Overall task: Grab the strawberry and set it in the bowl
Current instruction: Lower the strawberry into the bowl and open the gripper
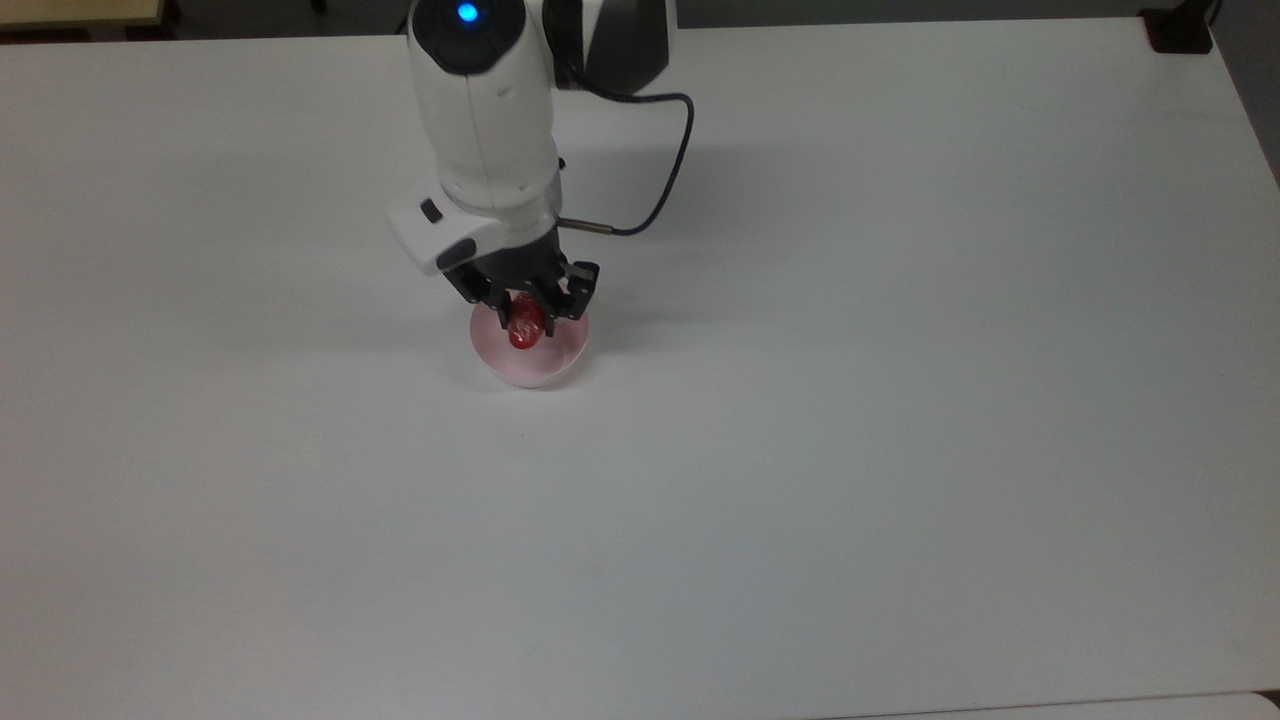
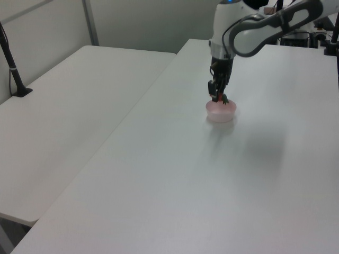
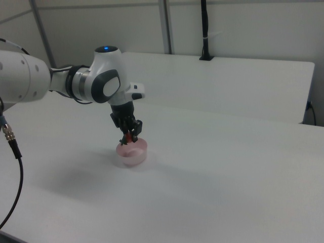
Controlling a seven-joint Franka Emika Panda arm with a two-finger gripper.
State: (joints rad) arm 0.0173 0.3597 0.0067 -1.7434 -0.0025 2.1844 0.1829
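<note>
I get even, diffuse overhead light across all three views, bright enough that the white desk (image 1: 900, 400) reads pale grey with a faint bluish cast in the top view. Shadows are soft: a blurred one lies on the desk behind the arm (image 1: 490, 130) in the top view, and in the left view a wide dim patch sits to the left view's right of the bowl (image 2: 221, 112). In the right view a faint shadow spreads toward the right view's left of the bowl. The strawberry (image 1: 524, 327) carries small glossy highlights. A blue indicator light (image 1: 467, 12) glows on the arm. Small detail at the end effector (image 2: 218, 97) looks soft in both side views.
</note>
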